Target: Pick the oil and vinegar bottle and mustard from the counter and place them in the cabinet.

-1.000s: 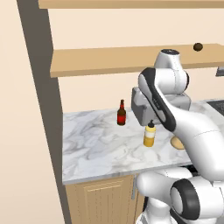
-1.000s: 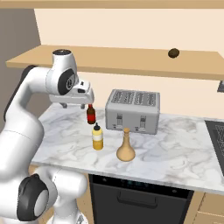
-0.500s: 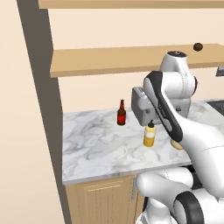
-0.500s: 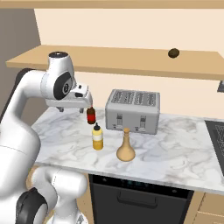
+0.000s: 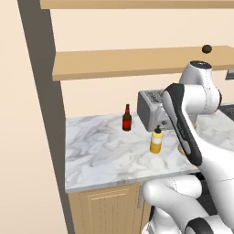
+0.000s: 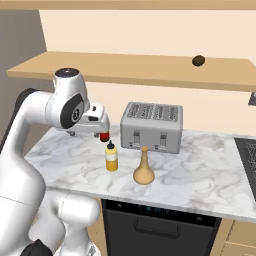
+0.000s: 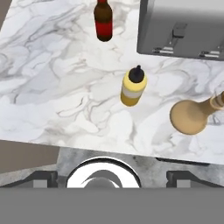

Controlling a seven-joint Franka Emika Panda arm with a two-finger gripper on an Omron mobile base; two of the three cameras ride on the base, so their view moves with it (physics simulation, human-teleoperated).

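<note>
The yellow mustard [image 7: 132,87] stands upright on the marble counter [image 7: 52,87], and I also see the mustard [image 6: 111,156] near the counter's front. The tan oil and vinegar bottle [image 6: 143,168] stands just right of it, its round belly [image 7: 189,116] in the hand view. My gripper [image 7: 111,177] hovers above the counter's front edge, looking down on both bottles. It is open, with its fingertips [image 7: 43,178] wide apart and nothing between them. The cabinet's wood shelf [image 5: 137,61] runs above the counter, beside a dark upright panel [image 5: 39,91].
A small dark red bottle [image 5: 127,118] stands behind the mustard. A grey toaster [image 6: 152,126] sits at the back of the counter. A small dark round thing [image 6: 198,60] lies on the shelf. A cooktop edge [image 6: 247,155] is at the far right.
The arm's upper joint has swung to the right in the left base view and the hand has dipped a little. The bottles have not moved.
</note>
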